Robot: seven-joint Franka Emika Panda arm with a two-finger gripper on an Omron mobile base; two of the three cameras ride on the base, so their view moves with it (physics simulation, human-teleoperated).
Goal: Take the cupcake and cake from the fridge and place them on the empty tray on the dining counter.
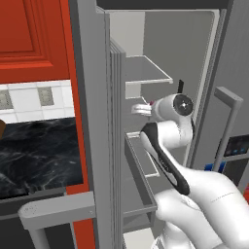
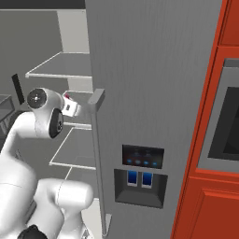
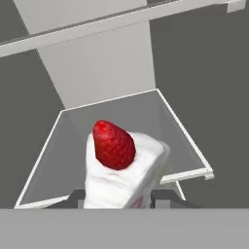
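The arm reached into the open fridge, its wrist level with the middle shelves. In the hand view the cake — a white wedge with a red strawberry on top — sat right between the two dark fingertips, one tip at each lower side of the slice. The gripper was part-way closed with the cake filling the gap; it looked clamped on the slice, though the contact points lay at the very bottom edge of that view and were hard to make out. Behind and below the cake lay a white shelf with a thin raised rim, and the slice appeared raised above it rather than resting on it.

From the left base view a sliver of white and red showed just ahead of the wrist, near the shelf edge. In the right base view the fridge's closed door — grey, with a long bar handle and a dispenser panel — stood beside the arm, and a small white-and-red shape showed at the hand.
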